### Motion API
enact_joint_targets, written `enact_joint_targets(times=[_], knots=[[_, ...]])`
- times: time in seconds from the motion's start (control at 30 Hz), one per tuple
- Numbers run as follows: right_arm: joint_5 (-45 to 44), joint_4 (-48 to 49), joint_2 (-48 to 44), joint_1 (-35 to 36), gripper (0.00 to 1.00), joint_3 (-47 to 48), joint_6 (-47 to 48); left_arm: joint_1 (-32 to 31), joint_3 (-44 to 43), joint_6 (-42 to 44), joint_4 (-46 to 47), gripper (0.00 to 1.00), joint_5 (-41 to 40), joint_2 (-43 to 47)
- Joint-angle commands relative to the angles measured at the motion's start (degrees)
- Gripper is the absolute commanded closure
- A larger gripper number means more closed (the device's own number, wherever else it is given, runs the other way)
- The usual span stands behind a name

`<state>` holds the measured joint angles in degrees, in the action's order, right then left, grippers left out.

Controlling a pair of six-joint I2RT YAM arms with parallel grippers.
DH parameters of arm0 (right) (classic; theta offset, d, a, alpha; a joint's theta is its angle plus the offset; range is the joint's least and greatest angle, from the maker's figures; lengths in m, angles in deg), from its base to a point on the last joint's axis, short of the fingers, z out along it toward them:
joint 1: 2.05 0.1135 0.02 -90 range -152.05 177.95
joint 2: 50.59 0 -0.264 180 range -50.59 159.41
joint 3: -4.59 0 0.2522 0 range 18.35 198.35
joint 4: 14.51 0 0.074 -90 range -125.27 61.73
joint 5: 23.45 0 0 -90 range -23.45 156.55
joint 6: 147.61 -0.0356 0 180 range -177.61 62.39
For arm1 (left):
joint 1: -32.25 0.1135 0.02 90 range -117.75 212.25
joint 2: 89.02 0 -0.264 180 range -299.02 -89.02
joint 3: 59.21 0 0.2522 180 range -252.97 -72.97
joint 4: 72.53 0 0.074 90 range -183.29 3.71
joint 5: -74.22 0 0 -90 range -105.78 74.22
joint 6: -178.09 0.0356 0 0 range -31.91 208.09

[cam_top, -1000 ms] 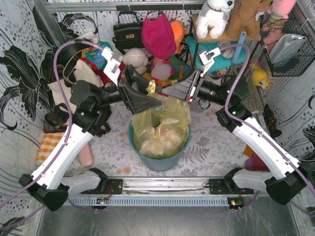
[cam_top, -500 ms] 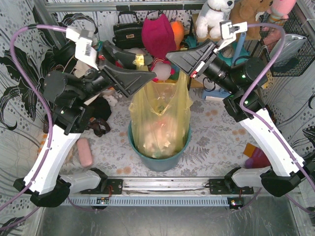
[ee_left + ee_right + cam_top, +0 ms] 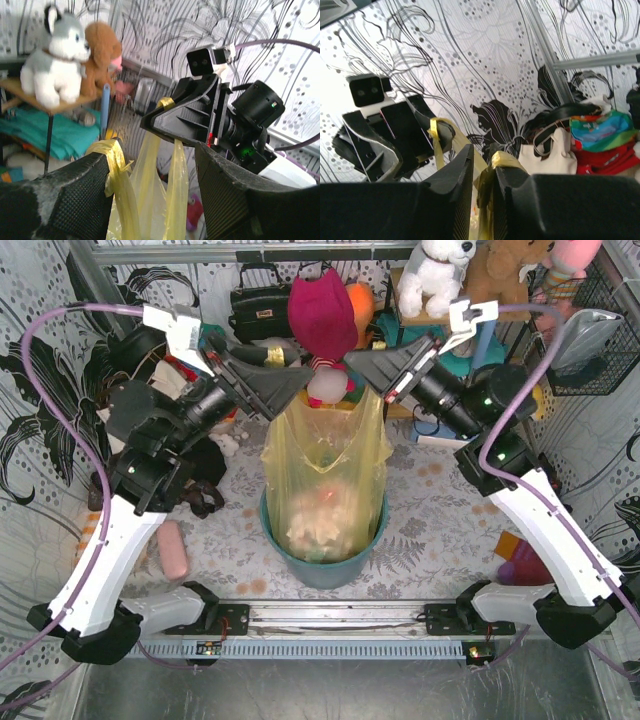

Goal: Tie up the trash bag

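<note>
The yellow-green trash bag [image 3: 325, 480] stands in the teal bin [image 3: 325, 572], pulled up tall, with white paper showing through low down. My left gripper [image 3: 290, 378] is raised at the bag's upper left. In the left wrist view it [image 3: 152, 165] is open wide, with one bag handle [image 3: 117, 170] looped over its left finger. My right gripper [image 3: 352, 360] is at the bag's upper right. In the right wrist view it [image 3: 484, 162] is closed on the other handle [image 3: 502, 160], which drapes over one fingertip and runs down the narrow gap.
Behind the bag are a black handbag [image 3: 258, 305], a magenta plush [image 3: 322, 310] and a white plush dog [image 3: 435, 275]. A cream tote [image 3: 555, 150] hangs at the back left. A pink object [image 3: 172, 548] lies left of the bin, and a wire basket [image 3: 590, 335] hangs right.
Both grippers have risen from bin height and lifted the bag's handles. The bag has been drawn up tall out of the bin. In the last half second they shifted only slightly.
</note>
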<state>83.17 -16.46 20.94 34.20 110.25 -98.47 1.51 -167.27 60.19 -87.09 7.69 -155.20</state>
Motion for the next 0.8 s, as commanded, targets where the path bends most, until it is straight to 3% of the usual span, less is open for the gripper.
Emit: enact_joint_targets(times=[0.0, 0.2, 0.5, 0.6, 0.77], knots=[[3.5, 6.8, -2.8, 0.2, 0.82, -11.0, -3.8, 0.1, 7.8, 0.2, 0.7, 0.32, 0.1, 3.1], [12.2, 19.8, -3.2, 0.1, 0.7, -21.4, -13.0, 0.1, 18.5, -4.2, 8.6, 0.3, 8.0, 8.5], [20.4, 21.0, 2.2, 0.6, 0.72, -1.4, -15.6, 0.0, 2.6, -5.5, 6.9, 0.35, 15.4, 5.7], [19.7, 23.1, -0.9, 0.8, 0.67, -7.0, -17.5, 0.1, 4.7, -4.5, 4.9, 0.33, 14.1, 9.6], [16.3, 19.7, -5.2, 0.8, 0.64, -18.0, -16.9, 0.1, 17.4, -6.7, 6.3, 0.33, 11.4, 15.0]])
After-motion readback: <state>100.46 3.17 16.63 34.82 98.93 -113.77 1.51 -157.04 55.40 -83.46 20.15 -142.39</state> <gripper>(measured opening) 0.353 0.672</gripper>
